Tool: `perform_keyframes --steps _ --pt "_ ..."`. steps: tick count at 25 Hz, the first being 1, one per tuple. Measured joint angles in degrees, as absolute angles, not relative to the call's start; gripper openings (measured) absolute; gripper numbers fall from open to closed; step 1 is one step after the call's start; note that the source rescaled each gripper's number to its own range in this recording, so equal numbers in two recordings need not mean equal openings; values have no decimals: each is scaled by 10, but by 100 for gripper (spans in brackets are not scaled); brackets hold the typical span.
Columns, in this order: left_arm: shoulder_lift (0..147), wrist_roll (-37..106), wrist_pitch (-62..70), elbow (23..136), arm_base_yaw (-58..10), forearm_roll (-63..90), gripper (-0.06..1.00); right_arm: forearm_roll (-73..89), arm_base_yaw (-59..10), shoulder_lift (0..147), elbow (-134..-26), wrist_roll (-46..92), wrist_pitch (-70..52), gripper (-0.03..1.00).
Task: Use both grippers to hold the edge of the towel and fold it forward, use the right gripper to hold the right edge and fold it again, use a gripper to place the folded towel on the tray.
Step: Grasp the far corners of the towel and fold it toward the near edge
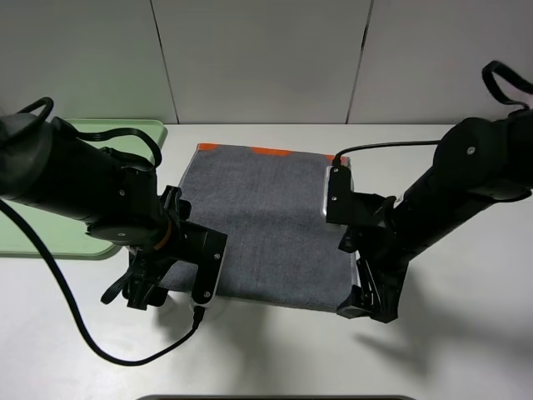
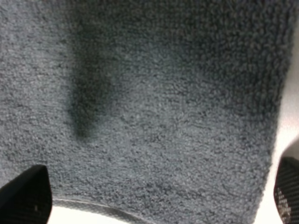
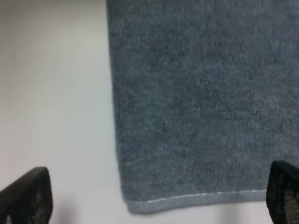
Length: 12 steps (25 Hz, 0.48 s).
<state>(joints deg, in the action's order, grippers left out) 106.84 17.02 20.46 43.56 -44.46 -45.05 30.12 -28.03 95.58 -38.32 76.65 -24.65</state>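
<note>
Left gripper, right gripper gape wide at towel near edge, apparently grasping nothing.

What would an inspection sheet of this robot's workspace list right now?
Surface: white tabletop, smooth.
Job's things: dark grey terry towel lies flat, orange stripe at its far end; pale green plastic tray sits at the left.
Clutter: nothing seen.
Claws: left claw open over the towel's near edge; right claw open over its near right corner; neither grips it.
Cables: black cables loop from both arms, one trailing on the table.
Surroundings: pale panelled wall behind.
</note>
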Motion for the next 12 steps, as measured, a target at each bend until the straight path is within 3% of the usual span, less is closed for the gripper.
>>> perform_keyframes --steps 12 --pt "1068 170 204 436 -445 -451 96 303 -280 1042 -385 766 -194 100"
